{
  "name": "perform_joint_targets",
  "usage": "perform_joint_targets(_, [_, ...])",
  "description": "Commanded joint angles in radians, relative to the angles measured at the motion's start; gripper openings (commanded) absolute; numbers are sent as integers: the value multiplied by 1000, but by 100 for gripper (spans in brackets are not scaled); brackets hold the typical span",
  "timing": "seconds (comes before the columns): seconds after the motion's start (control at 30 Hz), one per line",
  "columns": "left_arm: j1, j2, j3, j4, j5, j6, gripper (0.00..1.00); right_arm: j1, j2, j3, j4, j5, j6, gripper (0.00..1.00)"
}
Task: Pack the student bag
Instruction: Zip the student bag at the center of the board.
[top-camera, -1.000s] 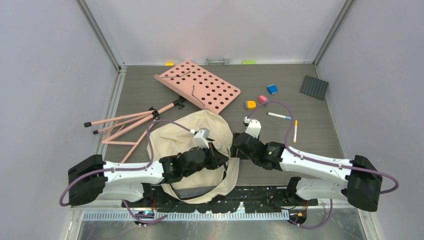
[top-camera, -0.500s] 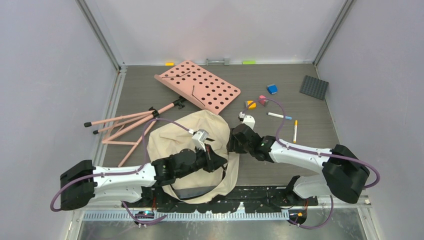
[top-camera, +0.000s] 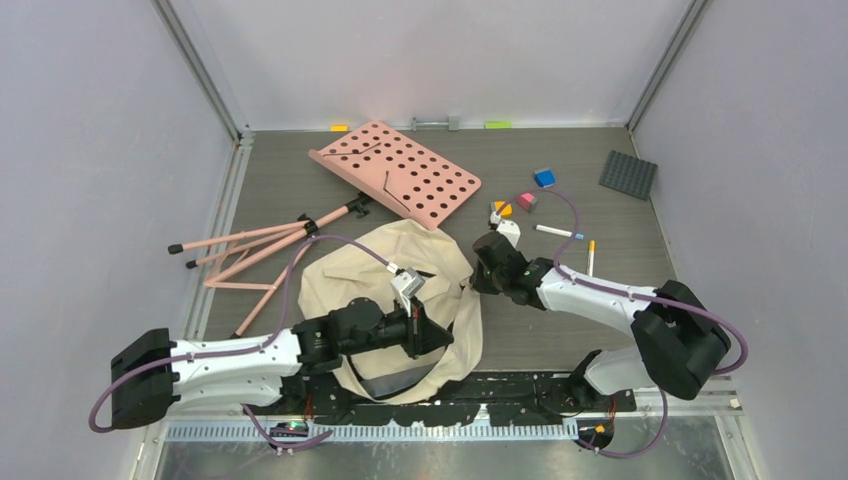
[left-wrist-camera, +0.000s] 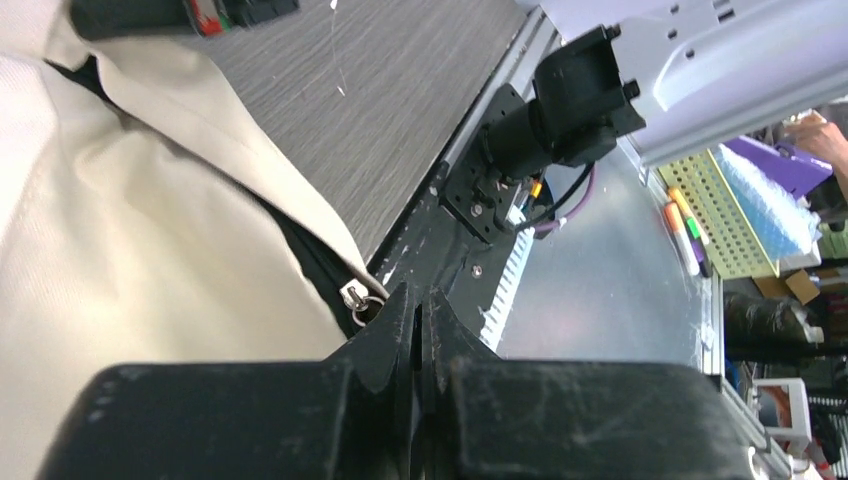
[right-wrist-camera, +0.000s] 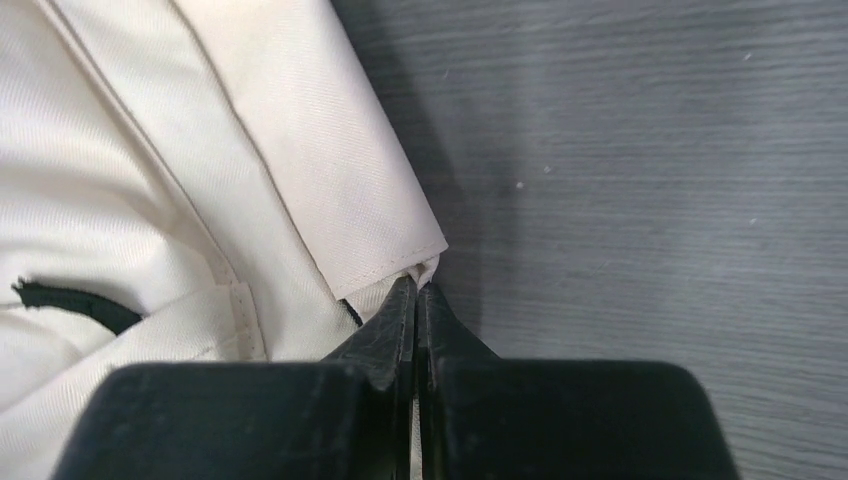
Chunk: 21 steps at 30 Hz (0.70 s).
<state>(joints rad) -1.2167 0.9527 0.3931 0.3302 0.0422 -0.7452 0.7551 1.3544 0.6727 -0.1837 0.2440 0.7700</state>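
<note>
The student bag (top-camera: 380, 265), cream fabric with black zippers, lies crumpled at the table's near middle. My left gripper (top-camera: 445, 338) is at its right near edge, well above the table. In the left wrist view this gripper (left-wrist-camera: 418, 295) is shut, and a silver zipper slider (left-wrist-camera: 358, 298) sits against its left finger. Whether it pinches anything is hidden. My right gripper (top-camera: 474, 283) is at the bag's right side. In the right wrist view it (right-wrist-camera: 417, 283) is shut on a folded corner of the bag's fabric (right-wrist-camera: 330, 170).
A pink perforated board (top-camera: 395, 172) and a pink folded tripod (top-camera: 260, 245) lie beyond and left of the bag. To the right are an orange block (top-camera: 502, 209), a pink block (top-camera: 526, 200), a blue block (top-camera: 544, 178), two markers (top-camera: 558, 232) and a dark grey plate (top-camera: 628, 175).
My right gripper moved away from me along the bag's right edge and closed on the fabric. The left gripper shifted nearer, staying shut.
</note>
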Motion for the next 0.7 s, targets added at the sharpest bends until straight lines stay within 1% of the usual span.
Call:
perform_joint_targets(0.0, [-4, -51, -15, 21, 125, 38, 0, -85, 59, 85, 36, 122, -13, 0])
perform_joint_targets(0.33, [-19, -72, -49, -54, 178, 15, 0, -193, 171, 174, 43, 111, -60, 0])
perform_joint_targets(0.43, [-20, -84, -55, -75, 179, 14, 0, -232, 172, 183, 45, 87, -74, 0])
perform_joint_targets(0.5, [-21, -89, -57, -83, 173, 14, 0, -236, 160, 191, 35, 76, -93, 0])
perform_joint_targets(0.57, [-21, -86, -56, -83, 156, 11, 0, -238, 140, 206, 8, 20, -124, 0])
perform_joint_targets(0.6, [-21, -79, -51, -78, 147, 10, 0, -238, 122, 217, -25, 6, -142, 1])
perform_joint_targets(0.67, [-21, -59, -39, -71, 131, 12, 0, -237, 75, 219, -74, -30, -151, 11])
